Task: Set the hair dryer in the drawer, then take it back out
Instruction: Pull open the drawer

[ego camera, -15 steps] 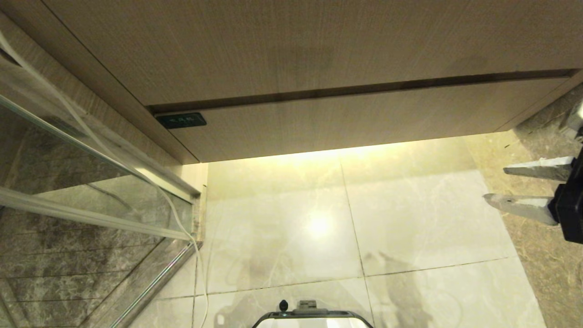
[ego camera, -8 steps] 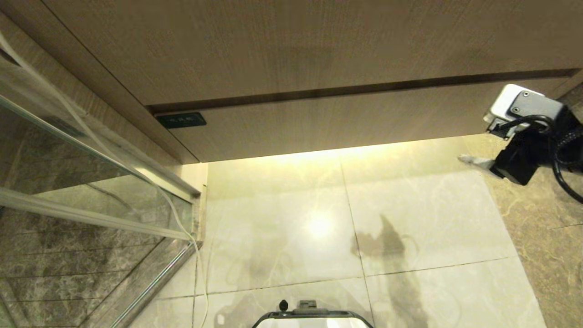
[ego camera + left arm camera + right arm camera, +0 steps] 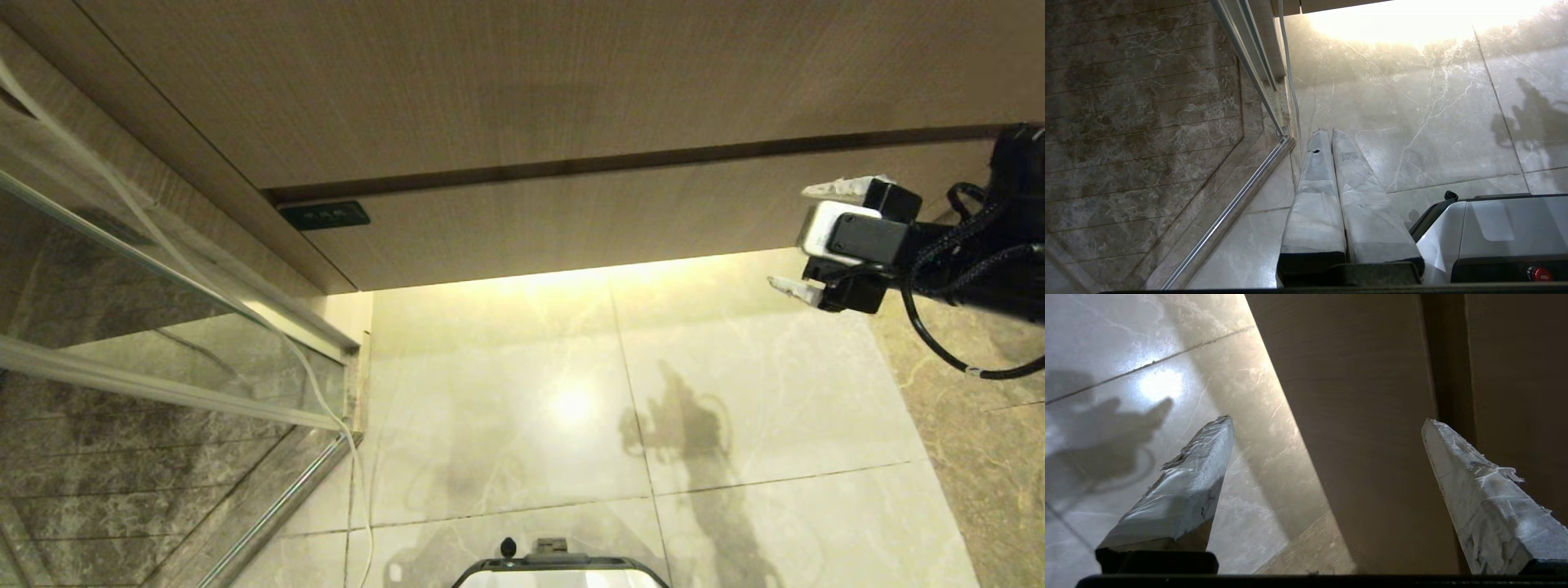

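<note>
Drawer sits shut, hair dryer unseen; right gripper, jaws spread, straddles its front and may slip off the handleless face; left gripper jaws pressed together.

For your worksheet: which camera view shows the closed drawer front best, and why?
The head view: the whole drawer front shows, shut, with its dark label. The right wrist view shows only a strip of it between the open right gripper fingers. The left wrist view catches barely an edge.

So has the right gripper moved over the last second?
Yes. The right gripper went down and leftward, from beside the pale floor tiles to the light wood-grain drawer front.
</note>
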`<state>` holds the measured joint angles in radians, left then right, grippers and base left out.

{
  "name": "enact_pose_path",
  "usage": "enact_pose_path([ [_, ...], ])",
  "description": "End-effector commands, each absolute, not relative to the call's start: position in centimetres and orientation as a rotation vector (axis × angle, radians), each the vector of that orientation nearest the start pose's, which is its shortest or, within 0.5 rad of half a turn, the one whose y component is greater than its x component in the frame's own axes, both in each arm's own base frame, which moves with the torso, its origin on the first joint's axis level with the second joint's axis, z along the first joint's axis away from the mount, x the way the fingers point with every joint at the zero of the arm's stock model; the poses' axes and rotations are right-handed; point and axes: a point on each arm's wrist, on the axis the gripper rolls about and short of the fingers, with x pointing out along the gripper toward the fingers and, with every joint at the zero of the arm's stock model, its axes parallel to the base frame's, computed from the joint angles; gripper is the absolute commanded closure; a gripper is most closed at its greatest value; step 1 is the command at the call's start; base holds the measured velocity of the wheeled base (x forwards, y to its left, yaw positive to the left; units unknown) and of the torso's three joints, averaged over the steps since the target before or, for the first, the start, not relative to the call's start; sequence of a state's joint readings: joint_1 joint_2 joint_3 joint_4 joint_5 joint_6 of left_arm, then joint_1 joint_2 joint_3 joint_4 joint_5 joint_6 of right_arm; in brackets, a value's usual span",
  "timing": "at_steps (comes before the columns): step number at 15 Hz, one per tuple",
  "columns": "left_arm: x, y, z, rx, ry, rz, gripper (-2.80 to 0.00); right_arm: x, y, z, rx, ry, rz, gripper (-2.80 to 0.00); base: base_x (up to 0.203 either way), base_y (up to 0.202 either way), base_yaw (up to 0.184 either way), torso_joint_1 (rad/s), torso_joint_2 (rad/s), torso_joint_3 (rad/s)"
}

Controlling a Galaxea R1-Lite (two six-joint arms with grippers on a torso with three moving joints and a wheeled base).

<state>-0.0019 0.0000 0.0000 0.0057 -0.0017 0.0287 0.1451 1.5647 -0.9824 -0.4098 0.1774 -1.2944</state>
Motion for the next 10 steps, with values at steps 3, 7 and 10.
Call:
enact_pose_path([
  [3,-2.3,0.0,7.4,0.029,0.008,-0.003,0.0,30.7,3.9,24.9,-1.371,-0.13,0.451,-2.8,0.0,0.0,0.0,0.0,0.0,0.0],
  [7,-2.3,0.0,7.4,0.029,0.008,-0.003,0.0,32.0,4.1,25.4,-1.315,-0.127,0.45,-2.8,0.0,0.0,0.0,0.0,0.0,0.0],
  [10,-2.3,0.0,7.5,0.029,0.006,-0.003,0.0,32.6,4.3,25.3,-1.284,-0.102,0.517,-2.8,0.0,0.0,0.0,0.0,0.0,0.0],
])
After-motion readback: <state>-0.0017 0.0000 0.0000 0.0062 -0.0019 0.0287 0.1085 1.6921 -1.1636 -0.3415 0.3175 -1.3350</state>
